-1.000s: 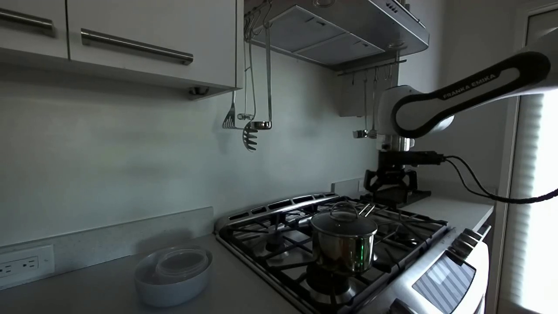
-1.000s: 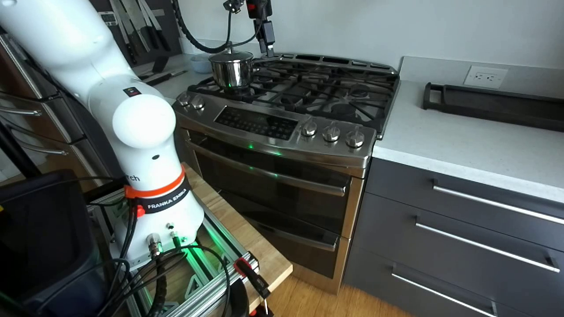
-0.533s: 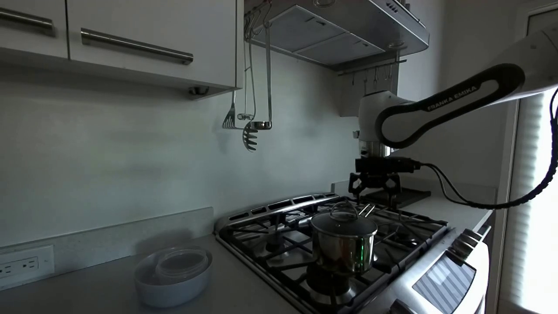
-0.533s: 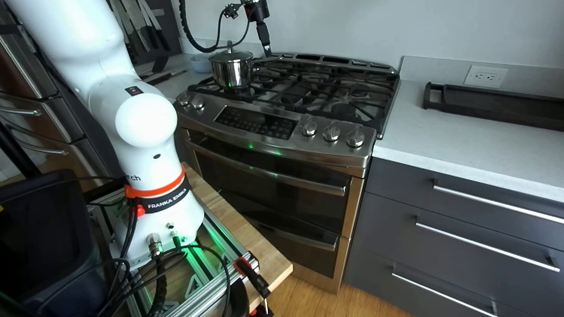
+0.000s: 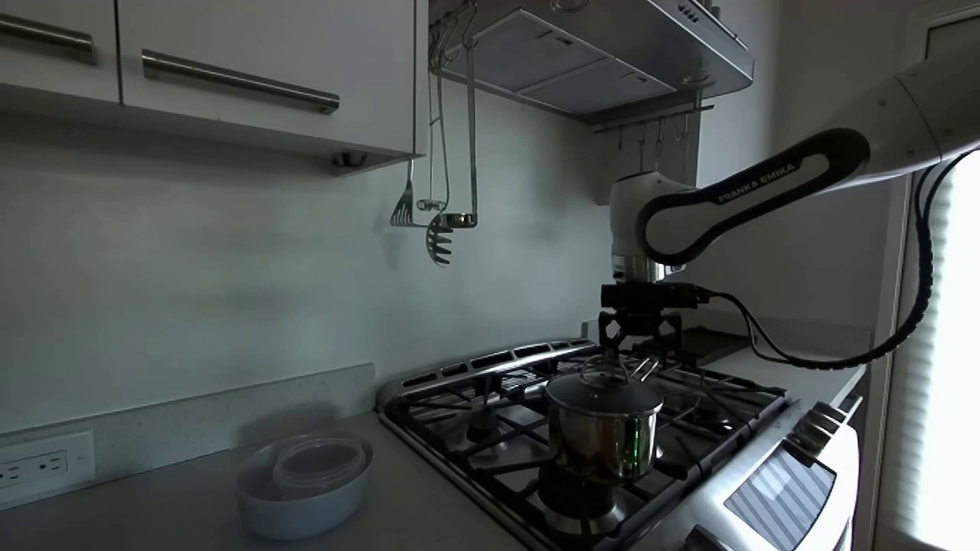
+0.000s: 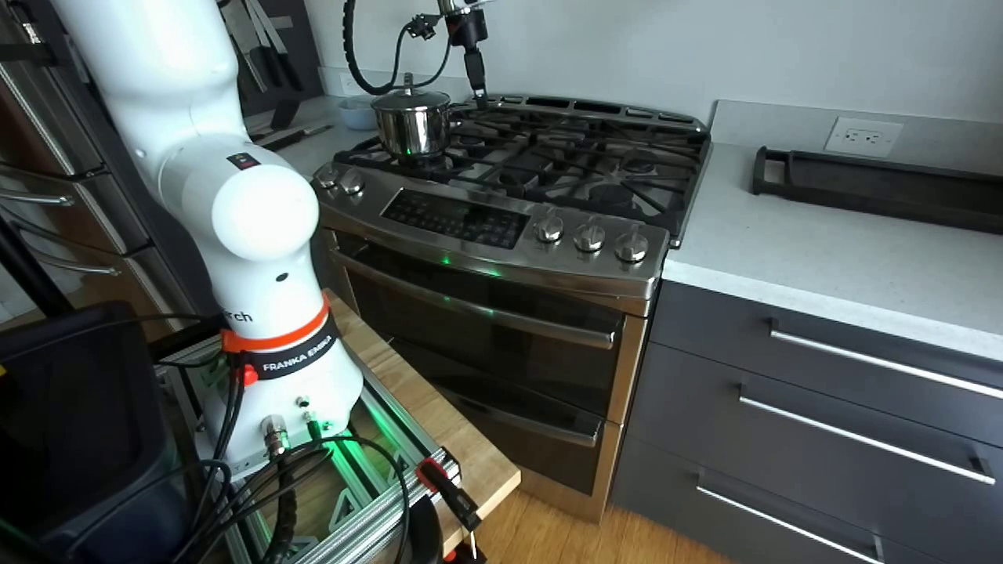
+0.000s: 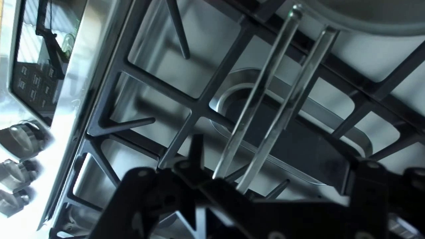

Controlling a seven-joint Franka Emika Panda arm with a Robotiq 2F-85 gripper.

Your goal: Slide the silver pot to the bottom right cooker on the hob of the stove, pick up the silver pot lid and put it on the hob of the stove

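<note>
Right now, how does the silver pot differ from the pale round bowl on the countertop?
The silver pot is shiny metal with a long handle; the pale bowl is dull and shows no handle. The pot wears its pot lid; the bowl stands open, a smaller dish inside. The pot stands on the hob, the bowl on the countertop. Both are round.

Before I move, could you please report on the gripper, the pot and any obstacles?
Gripper open, handle ungripped. Silver pot over a front burner, lid on. Grate bars beneath: possible snag.
</note>
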